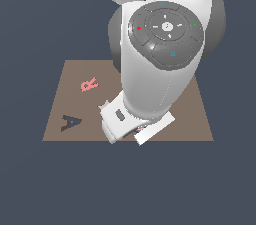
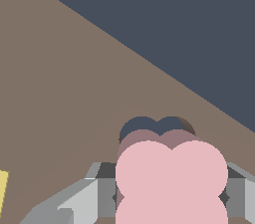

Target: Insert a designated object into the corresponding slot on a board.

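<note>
Clearly held between the grey fingers of the gripper: the pale-pink lobed piece, clamped from both sides and filling the near part of the wrist view. Just beyond it, toward 12 o'clock of the piece, the dark navy clover-shaped slot, only its two far lobes showing past the pink rounds, with a dimmer pinkish band, seemingly the piece's shaded side, lying between them. Whether piece and slot touch: cannot tell. Beneath both, the flat brown board, its edge running diagonally against the dark blue ground. At the view's margin, a sliver of a yellow shape. From the exterior view, the white arm covering the middle of the board; the pink letter R at roughly 10 o'clock of the hand, the dark letter A at roughly 9 o'clock.
</note>
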Tool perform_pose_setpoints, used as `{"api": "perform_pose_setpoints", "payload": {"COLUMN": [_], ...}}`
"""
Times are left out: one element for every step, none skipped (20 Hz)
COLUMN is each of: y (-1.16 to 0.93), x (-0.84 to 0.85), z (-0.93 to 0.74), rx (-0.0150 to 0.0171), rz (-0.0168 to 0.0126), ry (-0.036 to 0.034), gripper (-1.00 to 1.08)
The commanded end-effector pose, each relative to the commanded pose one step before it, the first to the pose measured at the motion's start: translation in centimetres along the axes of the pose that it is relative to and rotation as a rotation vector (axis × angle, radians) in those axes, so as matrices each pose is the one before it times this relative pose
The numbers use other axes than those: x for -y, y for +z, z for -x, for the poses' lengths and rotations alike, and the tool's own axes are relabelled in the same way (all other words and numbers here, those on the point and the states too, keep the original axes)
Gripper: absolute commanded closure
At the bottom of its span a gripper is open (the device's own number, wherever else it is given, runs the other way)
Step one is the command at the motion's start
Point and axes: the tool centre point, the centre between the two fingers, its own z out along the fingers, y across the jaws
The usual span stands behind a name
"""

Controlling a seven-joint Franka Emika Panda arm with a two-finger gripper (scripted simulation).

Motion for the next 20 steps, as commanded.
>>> {"api": "perform_pose_setpoints", "payload": {"y": [-0.044,-0.002,-0.001,0.0,0.0,0.031,0.051,0.111,0.198,0.266,0.198,0.126,0.051,0.0,0.0,0.0,0.0,0.0,0.0,0.0], "x": [-0.064,-0.01,0.0,-0.006,-0.011,0.049,-0.007,0.0,-0.003,-0.007,-0.001,-0.004,-0.006,0.0,0.0,0.0,0.0,0.0,0.0,0.0], "z": [-0.376,-0.078,-0.058,-0.029,-0.003,0.064,-0.001,-0.013,-0.019,-0.022,-0.018,-0.008,0.0,0.0,0.0,0.0,0.0,0.0,0.0,0.0], "rx": [-0.00026,0.0,0.0,0.0,0.0,0.00033,0.0,-0.00002,-0.00005,-0.00006,-0.00005,-0.00002,0.0,0.0,0.0,0.0,0.0,0.0,0.0,0.0], "rz": [0.00032,-0.00001,-0.00001,0.0,0.0,-0.00034,0.0,0.00106,0.00141,0.00162,0.0014,0.00066,0.0,0.0,0.0,0.0,0.0,0.0,0.0,0.0], "ry": [-0.00728,-0.00146,-0.00109,-0.00049,0.0,0.00085,0.0,-0.00026,-0.0004,-0.00048,-0.00042,-0.0002,0.0,0.0,0.0,0.0,0.0,0.0,0.0,0.0], "gripper": [1.08,1.08,1.08,1.08,1.08,1.08,1.08,1.08,1.08,1.08,1.08,1.08,1.08,-0.92,-0.92,-0.92,-0.92,-0.92,-0.92,-0.92]}}
